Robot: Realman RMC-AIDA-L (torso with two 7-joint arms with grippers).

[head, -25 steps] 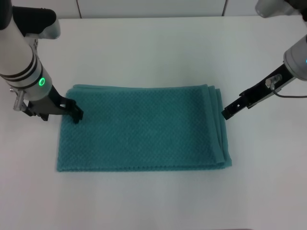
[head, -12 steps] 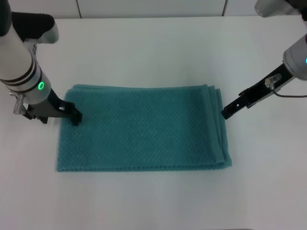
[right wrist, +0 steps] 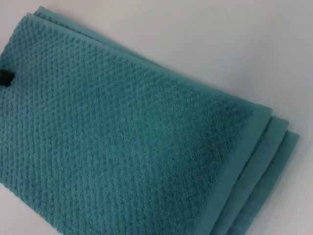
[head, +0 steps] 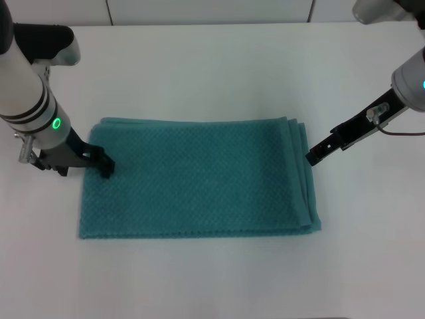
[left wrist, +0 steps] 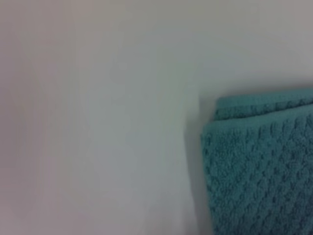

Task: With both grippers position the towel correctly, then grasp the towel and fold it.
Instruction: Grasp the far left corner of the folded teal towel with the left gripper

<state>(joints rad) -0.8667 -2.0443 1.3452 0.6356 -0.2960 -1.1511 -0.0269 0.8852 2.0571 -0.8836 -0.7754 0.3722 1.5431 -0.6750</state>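
Left gripper open, right gripper's jaw state unclear — towel (head: 199,178) flat, long axis left–right, layered edges right.

**Left arm pulled back a little**

The left gripper (head: 106,166) is moved a tiny bit toward the robot along the towel's (head: 199,179) left edge, compared with a second ago. The white arm above it is shifted a little to the left, away from the cloth, and its green ring (head: 57,123) is carried lower.
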